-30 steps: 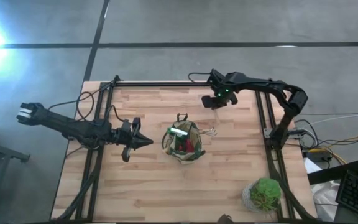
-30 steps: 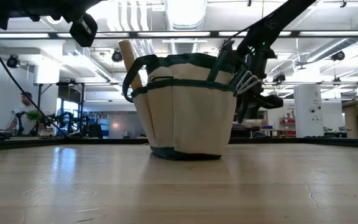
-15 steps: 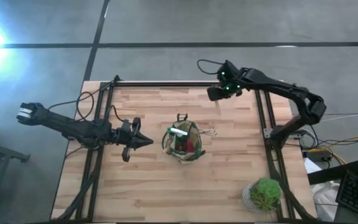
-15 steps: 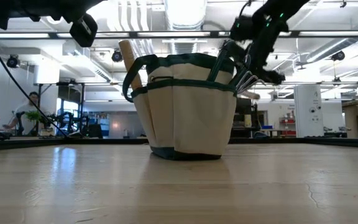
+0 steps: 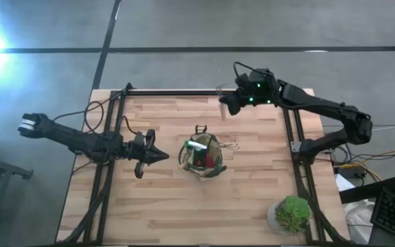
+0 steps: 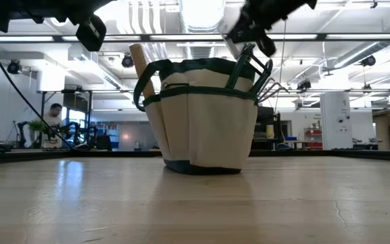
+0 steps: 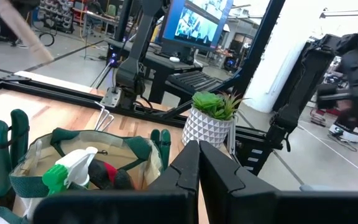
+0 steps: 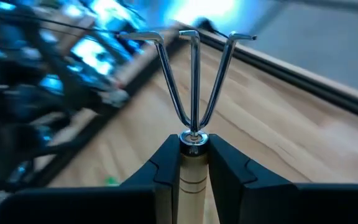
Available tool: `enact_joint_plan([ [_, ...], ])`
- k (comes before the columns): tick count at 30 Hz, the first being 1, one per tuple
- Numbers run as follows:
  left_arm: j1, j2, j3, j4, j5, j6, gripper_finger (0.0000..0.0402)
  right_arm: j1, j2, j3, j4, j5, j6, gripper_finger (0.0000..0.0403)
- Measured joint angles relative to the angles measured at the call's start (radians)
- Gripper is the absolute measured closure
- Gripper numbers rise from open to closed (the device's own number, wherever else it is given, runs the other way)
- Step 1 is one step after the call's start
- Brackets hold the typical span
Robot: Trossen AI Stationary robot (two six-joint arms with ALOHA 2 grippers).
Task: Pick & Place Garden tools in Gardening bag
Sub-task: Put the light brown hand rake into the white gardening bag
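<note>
while its two dark fingers clamp a pale wooden handle, the right end effector [image 8: 193, 163] carries a fork [image 8: 192, 81] whose three thin, shiny metal tines splay out and bend at the tips. it hangs over the far edge of the light, planked wooden bench [image 5: 170, 199], well apart from the gardening bag [image 5: 204, 156]. that bag, a small round fabric tote with dark green trim and loop handles, stands mid-bench; a green spray bottle [image 7: 72, 168] with a white top, something red and green-gripped handles poke from it. just beside the bag, the left end effector [image 5: 158, 156] waits with fingers together.
</note>
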Motion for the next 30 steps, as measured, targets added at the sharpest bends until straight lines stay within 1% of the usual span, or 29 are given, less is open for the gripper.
enact_joint_plan([
  [6, 0.000, 0.000, 0.000, 0.000, 0.001, 0.000, 0.0390, 0.112, 0.023, -0.005, 0.167, 0.002, -0.042, 0.0353],
  [12, -0.001, 0.000, 0.000, -0.009, 0.004, 0.000, 0.0390, 0.211, 0.035, -0.047, 0.236, 0.116, -0.112, 0.0353],
  [16, -0.001, 0.000, 0.000, -0.018, 0.004, -0.001, 0.0390, 0.263, 0.031, -0.123, 0.335, 0.157, -0.152, 0.0353],
  [22, -0.001, 0.000, 0.000, -0.019, 0.004, -0.003, 0.0390, 0.322, 0.023, -0.296, 0.625, 0.158, -0.201, 0.0353],
  [27, 0.000, 0.000, 0.000, -0.019, 0.003, -0.003, 0.0390, 0.346, 0.023, -0.453, 0.923, 0.159, -0.246, 0.0353],
  [30, 0.000, 0.000, 0.000, -0.019, 0.003, -0.004, 0.0390, 0.361, 0.022, -0.536, 1.066, 0.180, -0.274, 0.0353],
])
